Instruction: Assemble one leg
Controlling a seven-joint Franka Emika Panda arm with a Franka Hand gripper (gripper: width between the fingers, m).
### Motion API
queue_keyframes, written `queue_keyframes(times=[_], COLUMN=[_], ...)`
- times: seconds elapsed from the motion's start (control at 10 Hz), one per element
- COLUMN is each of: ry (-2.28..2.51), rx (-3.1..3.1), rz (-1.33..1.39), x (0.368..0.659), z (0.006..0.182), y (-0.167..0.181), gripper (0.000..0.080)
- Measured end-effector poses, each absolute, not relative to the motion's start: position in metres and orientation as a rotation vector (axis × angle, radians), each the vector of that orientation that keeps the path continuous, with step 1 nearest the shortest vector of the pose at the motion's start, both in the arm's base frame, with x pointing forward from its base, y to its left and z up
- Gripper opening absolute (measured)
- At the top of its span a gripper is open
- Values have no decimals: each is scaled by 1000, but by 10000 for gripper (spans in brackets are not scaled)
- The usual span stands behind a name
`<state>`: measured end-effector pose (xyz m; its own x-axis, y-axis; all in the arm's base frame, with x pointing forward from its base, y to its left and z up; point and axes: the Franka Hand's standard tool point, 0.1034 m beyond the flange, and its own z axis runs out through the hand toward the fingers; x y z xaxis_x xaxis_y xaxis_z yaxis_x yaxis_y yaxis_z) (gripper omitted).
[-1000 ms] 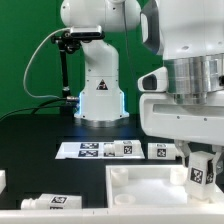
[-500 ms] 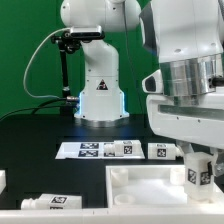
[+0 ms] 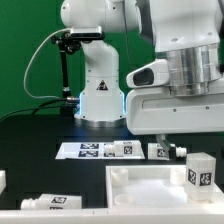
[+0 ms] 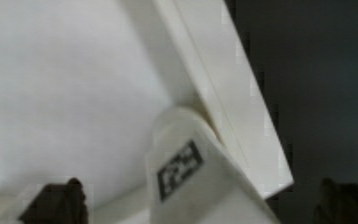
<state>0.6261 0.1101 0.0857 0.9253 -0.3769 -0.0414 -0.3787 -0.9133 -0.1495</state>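
Exterior view, listed from its left to its right.

1. Loose leg (image 3: 52, 201): a white post lying on its side on the black table (image 3: 40, 140), near the front at the exterior view's left, marker tag showing. A small white piece sits at the frame's left edge just beside it; what it is cannot be told.

2. Marker board (image 3: 92, 150): thin, flat and white, lying on the table in front of the arm's base (image 3: 99, 100), printed tags on its face.

3. Further white tagged pieces (image 3: 122, 149) lie at the marker board's right end; one more (image 3: 160, 151) sits just beyond, partly hidden behind the arm's body.

4. Large white panel (image 3: 140, 195): flat, with raised edges, filling the lower middle and right of the frame.

5. The leg (image 3: 199, 174): upright at the panel's near right corner, black-and-white tag facing the camera, its foot meeting the panel. No finger is seen on it in this view.

6. Arm: the wrist and hand body occupy the upper right, above and just left of the upright leg.

Wrist view.

7. Gripper (image 4: 190, 200): two dark fingertips (image 4: 55, 199) show at the picture's lower corners, spread wide apart with nothing pinched between them.

8. Between the fingertips, apart from both, lies the tagged side of the leg (image 4: 190, 150), its rounded foot set against the panel's raised edge (image 4: 220, 70).
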Motion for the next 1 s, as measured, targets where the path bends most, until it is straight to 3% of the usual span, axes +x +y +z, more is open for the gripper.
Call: queue_keyframes(times=[0.3, 0.5, 0.6, 0.7, 0.8, 0.9, 1.0], ry=[-193, -199, -201, -102, 9, 82, 218], rx=[-3058, -3060, -3060, -3059, -3059, -3056, -3048], rz=[-52, -66, -65, -61, -56, -53, -48], x=[637, 637, 637, 637, 637, 637, 637], z=[83, 81, 81, 80, 80, 80, 80], y=[104, 109, 108, 110, 110, 110, 110], gripper=[648, 648, 558, 375, 375, 285, 285])
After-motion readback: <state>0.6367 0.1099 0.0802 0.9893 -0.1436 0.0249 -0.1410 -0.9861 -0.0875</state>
